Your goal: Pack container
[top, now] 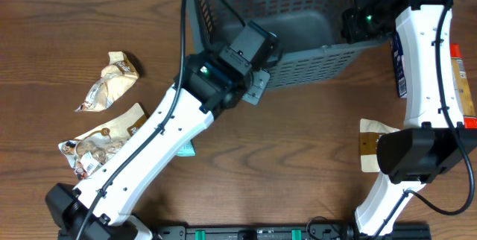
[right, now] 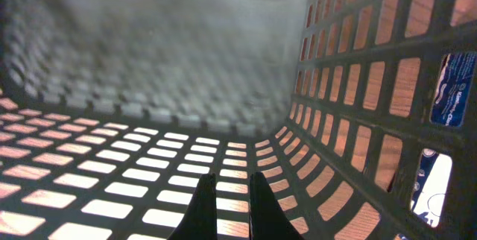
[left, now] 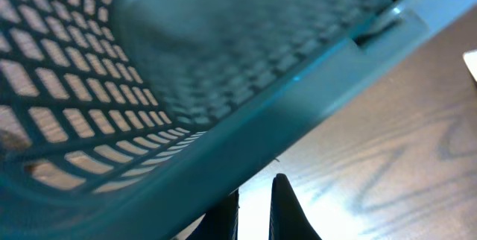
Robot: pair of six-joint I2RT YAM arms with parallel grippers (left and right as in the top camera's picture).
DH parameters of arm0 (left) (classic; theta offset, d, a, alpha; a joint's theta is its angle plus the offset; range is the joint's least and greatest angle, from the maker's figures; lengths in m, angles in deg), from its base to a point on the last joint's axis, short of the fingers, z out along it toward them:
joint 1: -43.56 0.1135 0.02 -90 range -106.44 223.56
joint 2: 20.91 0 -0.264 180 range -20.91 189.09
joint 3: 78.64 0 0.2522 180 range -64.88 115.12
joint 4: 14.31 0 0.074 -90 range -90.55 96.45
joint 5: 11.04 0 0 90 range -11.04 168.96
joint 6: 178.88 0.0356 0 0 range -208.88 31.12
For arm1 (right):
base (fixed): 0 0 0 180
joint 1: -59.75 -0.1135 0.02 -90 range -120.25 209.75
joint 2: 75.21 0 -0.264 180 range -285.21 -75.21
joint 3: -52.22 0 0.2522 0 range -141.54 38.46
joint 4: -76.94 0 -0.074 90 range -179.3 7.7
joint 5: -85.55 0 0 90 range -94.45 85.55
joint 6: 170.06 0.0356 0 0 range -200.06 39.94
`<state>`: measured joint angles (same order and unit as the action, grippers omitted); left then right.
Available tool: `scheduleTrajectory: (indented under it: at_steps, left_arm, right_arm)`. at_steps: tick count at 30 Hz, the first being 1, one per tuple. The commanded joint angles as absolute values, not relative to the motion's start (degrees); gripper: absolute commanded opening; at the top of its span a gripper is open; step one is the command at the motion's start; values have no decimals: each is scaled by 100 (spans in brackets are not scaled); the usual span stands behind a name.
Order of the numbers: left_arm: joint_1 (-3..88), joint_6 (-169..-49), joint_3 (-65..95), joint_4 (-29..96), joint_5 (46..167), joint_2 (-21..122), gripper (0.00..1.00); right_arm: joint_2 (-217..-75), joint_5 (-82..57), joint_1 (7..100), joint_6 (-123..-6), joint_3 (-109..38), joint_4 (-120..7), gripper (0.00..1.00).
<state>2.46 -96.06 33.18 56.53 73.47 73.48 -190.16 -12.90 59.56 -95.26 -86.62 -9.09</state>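
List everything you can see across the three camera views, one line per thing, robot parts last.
container: one, dark grey, far centre of the table
crumpled packet: one, beige and brown, table's left side
flat packet: one, beige, left side, nearer the edge
teal packet: one, mostly hidden under the left arm
tan packet: one, right side, partly under the right arm
blue packet: one, beside the container's right wall
orange item: one, right edge, kind unclear
table: one, brown wood
left gripper: black, shut, just outside the container's rim
right gripper: black, shut, inside the container
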Motion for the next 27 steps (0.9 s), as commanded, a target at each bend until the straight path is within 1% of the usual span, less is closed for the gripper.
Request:
scheduleTrajectory:
  at_steps: [1, 7, 17, 19, 20, 21, 22, 23, 24, 25, 26, 27]
  left_arm:
    - [473, -9491, 3316, 5586, 7076, 7394, 6]
    - [696, -9418, 3316, 5507, 7078, 7394, 6]
    - [718, -9296, 3316, 5437, 7078, 7394, 6]
    - [718, -9298, 3316, 5441, 7078, 7394, 8]
    - [718, -9298, 3316, 5441, 7078, 7394, 12]
    - [718, -9298, 3316, 5441, 7078, 7394, 15]
    - [718, -9298, 3316, 5441, 7078, 7394, 21]
    - [718, -9298, 3316, 5444, 7078, 7394, 26]
    - [718, -9298, 3316, 5444, 7078, 7394, 32]
    - [718, -9298, 3316, 5446, 7078, 7394, 37]
    - [718, -9298, 3316, 5448, 7078, 7394, 38]
    - [718, -9298, 3316, 5452, 7078, 7394, 39]
  right_arm:
    - [-19060, -1233, 5967, -9480, -8620, -771, 2]
    - [-19056, -1171, 5967, -9336, -8620, -693, 1]
    - [-19056, -1171, 5967, -9334, -8620, -754, 1]
    - [-19056, -1174, 5967, -9336, -8620, -780, 2]
    - [-19056, -1174, 5967, -9336, -8620, -793, 2]
    - [-19056, -1174, 5967, -9336, -8620, -815, 4]
    - [-19056, -1174, 5967, -9336, -8620, -850, 8]
    - [-19056, -1174, 5967, -9336, -8620, -881, 14]
    - [-19056, -1174, 5967, -9338, -8620, -911, 22]
    - [-19056, -1174, 5967, -9338, -8620, -944, 30]
    - [-19056, -1174, 5967, -9338, -8622, -970, 35]
    - [-19056, -1174, 5967, -9338, -8625, -1001, 46]
